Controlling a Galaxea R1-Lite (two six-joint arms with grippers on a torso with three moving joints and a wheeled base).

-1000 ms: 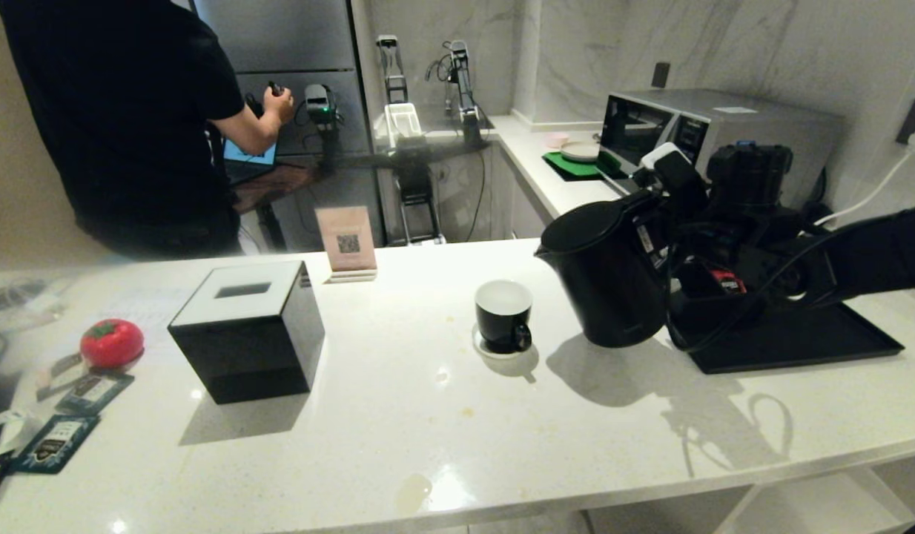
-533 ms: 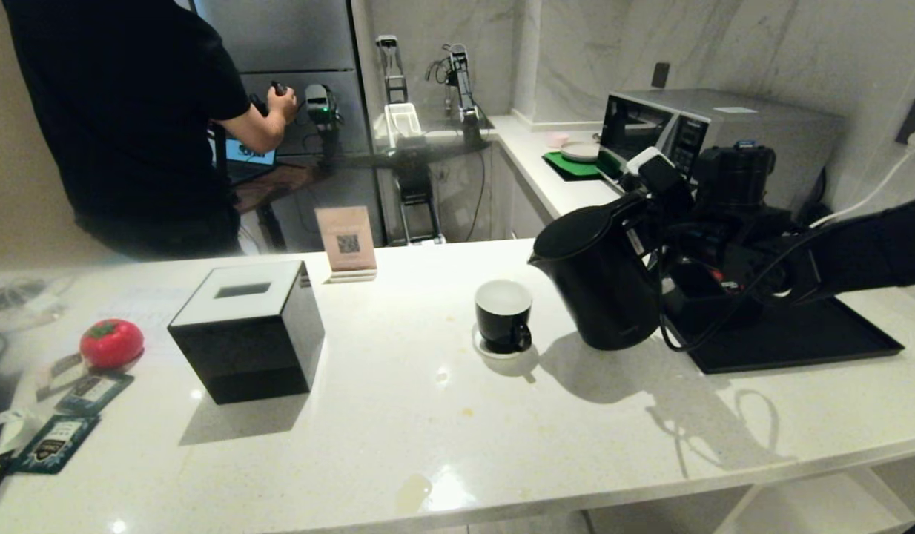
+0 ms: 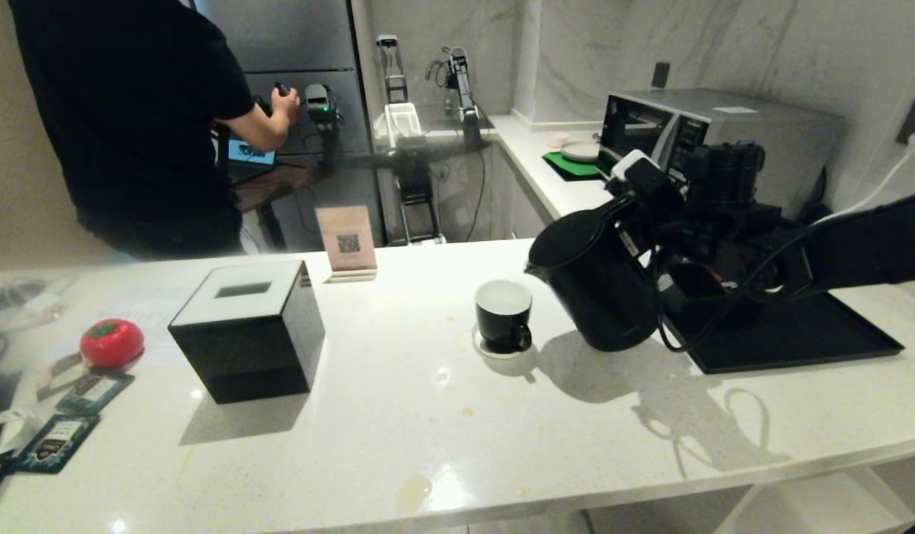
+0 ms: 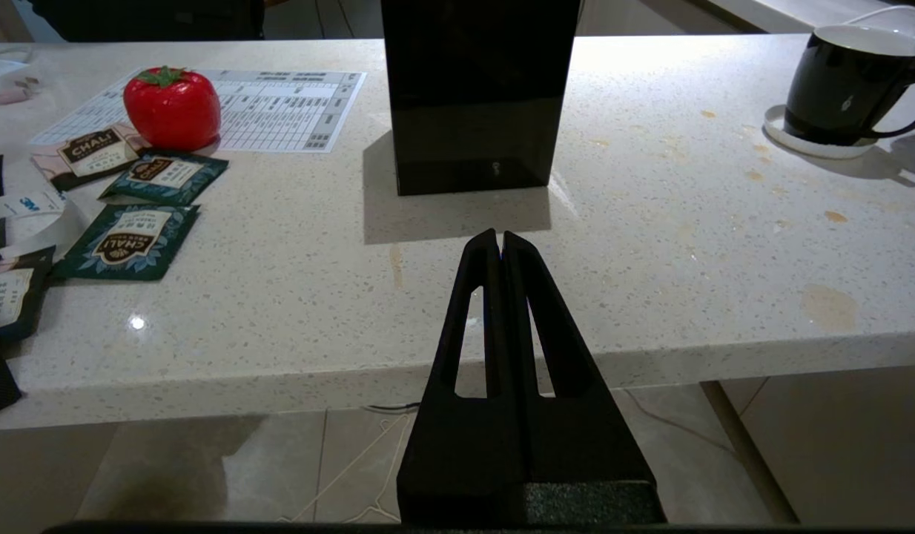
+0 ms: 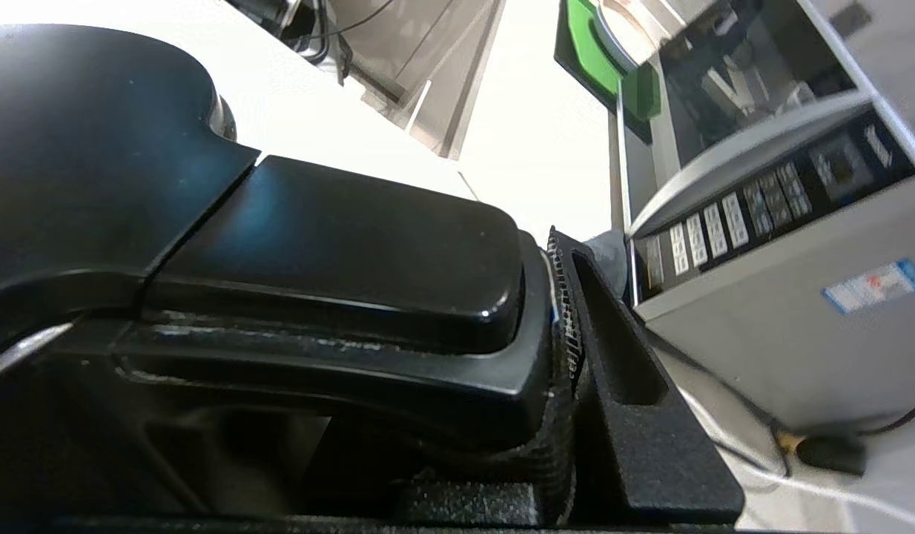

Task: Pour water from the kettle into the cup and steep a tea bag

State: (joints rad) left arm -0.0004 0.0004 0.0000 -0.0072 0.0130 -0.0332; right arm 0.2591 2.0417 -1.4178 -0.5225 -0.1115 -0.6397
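1. Now the right hand (image 3: 654, 222), clamped on the handle, tilts the kettle (image 3: 595, 285) toward the cup (image 3: 503, 315) at mid-bench.
2. Next: bring spout over cup.
3. Left hand (image 4: 500, 241) idles shut.

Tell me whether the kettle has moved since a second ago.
Yes. The kettle, held by the right gripper, has shifted toward the cup and tipped further spout-down, judged against the still black tray.

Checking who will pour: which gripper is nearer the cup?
Right. The right gripper holds the kettle by its handle just beside the cup; the left gripper hangs shut off the counter's near edge, farther away.
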